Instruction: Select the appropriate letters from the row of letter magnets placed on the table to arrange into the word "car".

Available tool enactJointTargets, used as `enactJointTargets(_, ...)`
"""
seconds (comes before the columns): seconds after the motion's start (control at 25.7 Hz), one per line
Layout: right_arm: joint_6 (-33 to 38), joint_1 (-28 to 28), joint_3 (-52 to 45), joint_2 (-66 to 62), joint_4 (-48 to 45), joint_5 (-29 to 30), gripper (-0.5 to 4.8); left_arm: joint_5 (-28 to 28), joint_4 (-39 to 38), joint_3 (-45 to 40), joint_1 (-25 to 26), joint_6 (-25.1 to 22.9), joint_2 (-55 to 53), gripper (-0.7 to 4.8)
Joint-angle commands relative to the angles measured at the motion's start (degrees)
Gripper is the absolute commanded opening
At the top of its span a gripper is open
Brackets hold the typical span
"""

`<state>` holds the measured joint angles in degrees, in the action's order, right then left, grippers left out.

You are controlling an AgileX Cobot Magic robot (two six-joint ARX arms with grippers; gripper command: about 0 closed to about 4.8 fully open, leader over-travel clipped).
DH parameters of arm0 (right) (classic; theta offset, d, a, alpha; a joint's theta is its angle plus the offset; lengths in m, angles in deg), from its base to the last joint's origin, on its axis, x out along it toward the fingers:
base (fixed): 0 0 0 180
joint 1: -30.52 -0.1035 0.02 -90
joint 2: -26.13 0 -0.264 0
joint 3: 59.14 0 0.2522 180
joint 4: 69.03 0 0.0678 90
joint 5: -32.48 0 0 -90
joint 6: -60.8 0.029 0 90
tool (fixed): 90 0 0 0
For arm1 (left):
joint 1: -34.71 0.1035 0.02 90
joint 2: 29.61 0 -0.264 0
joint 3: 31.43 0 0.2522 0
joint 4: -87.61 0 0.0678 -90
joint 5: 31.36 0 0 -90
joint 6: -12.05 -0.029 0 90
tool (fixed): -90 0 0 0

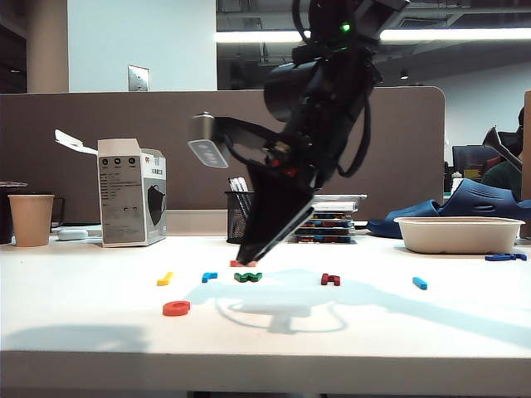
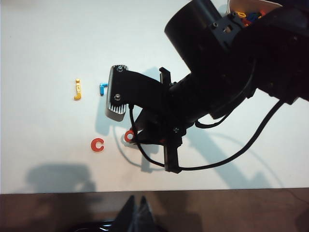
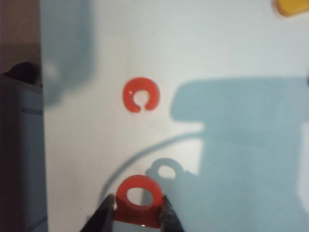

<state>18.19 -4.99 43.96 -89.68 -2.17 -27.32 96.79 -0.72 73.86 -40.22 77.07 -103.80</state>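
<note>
My right gripper is shut on an orange-red rounded letter with a ring hole, held a little above the white table; its shadow falls just beyond it. In the exterior view that gripper reaches left of centre, above the green letter. An orange-red "c" lies alone nearer the front edge, left of the held letter. The blue hooked "r" lies beside a yellow letter. My left gripper is shut and empty, off the table's edge.
A dark red letter and a blue bar lie in the row to the right. At the back stand a paper cup, a grey box, a mesh pen holder and a white bowl.
</note>
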Motion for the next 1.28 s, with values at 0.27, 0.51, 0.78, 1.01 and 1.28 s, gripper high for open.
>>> enactJointTargets(0.27, 2.60, -1.14, -1.05, -0.66, -2.91, -0.28, 0.71, 0.44, 0.07, 0.24, 0.02, -0.04, 0.13, -0.05)
enactJointTargets(0.51, 2.58, -1.33, -2.91, -1.55, -3.65, -0.26, 0.71, 0.44, 0.09, 0.24, 0.02, -0.07, 0.13, -0.05)
enactJointTargets(0.78, 5.03, -1.36, -3.21, -1.88, -7.19, -0.72, 0.71, 0.44, 0.11, 0.24, 0.02, -0.07, 0.13, -0.05)
enactJointTargets(1.01, 5.55, -2.75, -4.04, -2.51, -7.08, -3.26, 0.71, 0.44, 0.09, 0.24, 0.02, -0.07, 0.13, -0.05)
enactJointTargets(1.28, 5.57, -2.71, -4.22, -2.73, -6.29, -3.52, 0.71, 0.44, 0.11, 0.24, 0.02, -0.07, 0.13, -0.05)
